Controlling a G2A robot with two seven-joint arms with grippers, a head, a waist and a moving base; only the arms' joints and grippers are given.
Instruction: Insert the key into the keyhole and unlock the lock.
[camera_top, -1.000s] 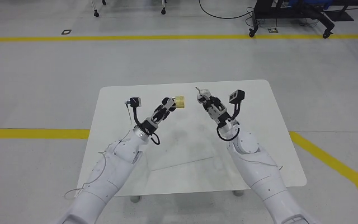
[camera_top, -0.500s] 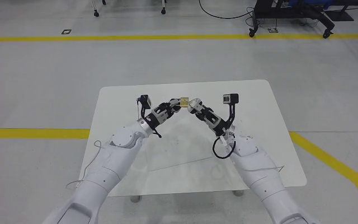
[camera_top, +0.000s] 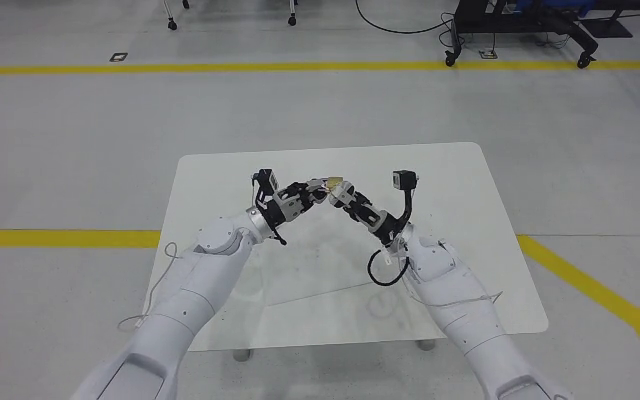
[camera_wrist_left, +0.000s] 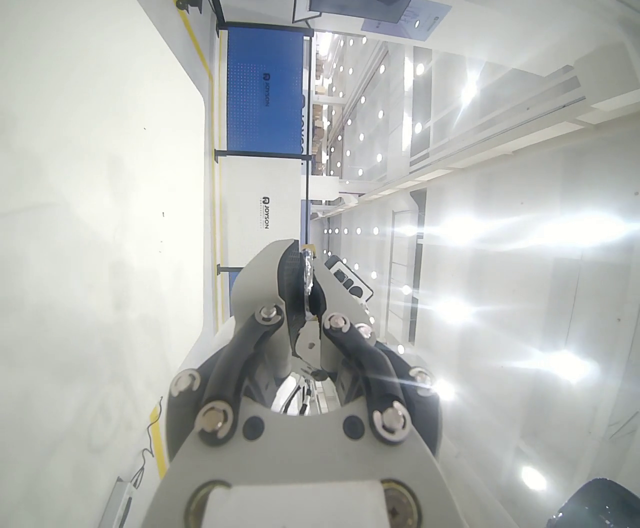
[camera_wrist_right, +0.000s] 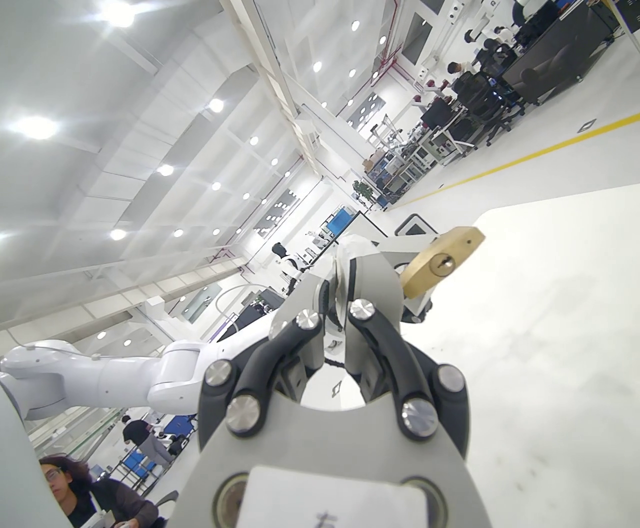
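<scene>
Brass lock (camera_wrist_right: 442, 267), rounded and smooth, hangs clamped in the left gripper (camera_wrist_left: 300, 265), white table (camera_top: 450, 260) beneath it. Keyhole (camera_wrist_right: 442, 259) faces the right gripper (camera_wrist_right: 340, 257) just beside the lock, pinched narrow on the key (camera_wrist_right: 336, 282), a thin pale edge. Risk: slight misalignment could jam the blade against the lock's face, twisting either slick metal grip.

The lock (camera_wrist_right: 442, 265) is brass yellow, with a small brass-coloured round face at its keyhole. Both the left end effector (camera_wrist_left: 306, 260) and the right end effector (camera_wrist_right: 345, 260) have pale grey fingers, black pads, black links and shiny silver bolts. The counter (camera_top: 470, 200) is plain white. The floor (camera_top: 100, 120) is pale grey, crossed by yellow lines. A panel (camera_wrist_left: 260, 90) is blue, finely dotted.
</scene>
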